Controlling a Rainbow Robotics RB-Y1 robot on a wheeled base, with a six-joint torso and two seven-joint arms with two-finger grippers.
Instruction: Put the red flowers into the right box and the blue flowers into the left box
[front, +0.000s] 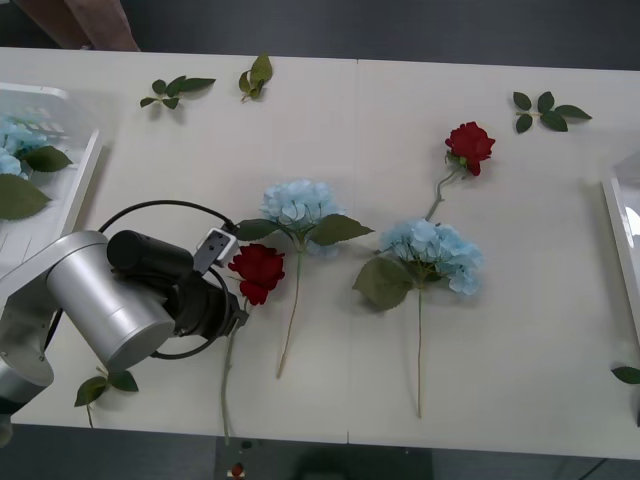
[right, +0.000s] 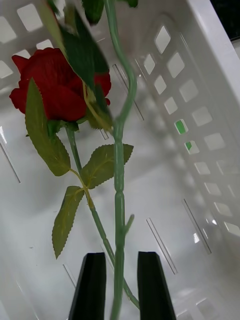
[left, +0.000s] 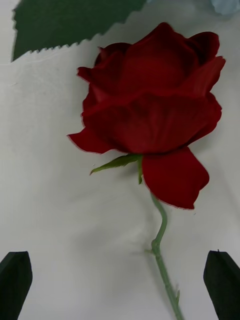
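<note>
A red flower (front: 257, 272) lies on the table in front of my left gripper (front: 230, 310), which is open. In the left wrist view its stem (left: 162, 255) runs between the spread fingertips (left: 15, 285). Another red flower (front: 470, 146) lies farther back right. Two blue flowers (front: 300, 205) (front: 435, 252) lie mid-table. The left box (front: 85, 175) holds blue flowers (front: 15, 140). My right gripper (right: 120, 285) is over the right box (right: 200, 115), opening to let go of a green stem (right: 119, 200). A red flower (right: 55, 90) lies inside that box. The right box's rim (front: 618, 230) shows at the table's right edge.
Loose green leaf sprigs lie at the back left (front: 175, 90), back middle (front: 256, 77), back right (front: 545, 110), front left (front: 105, 385) and by the right edge (front: 628, 375). A black cable (front: 160, 208) loops over the left arm.
</note>
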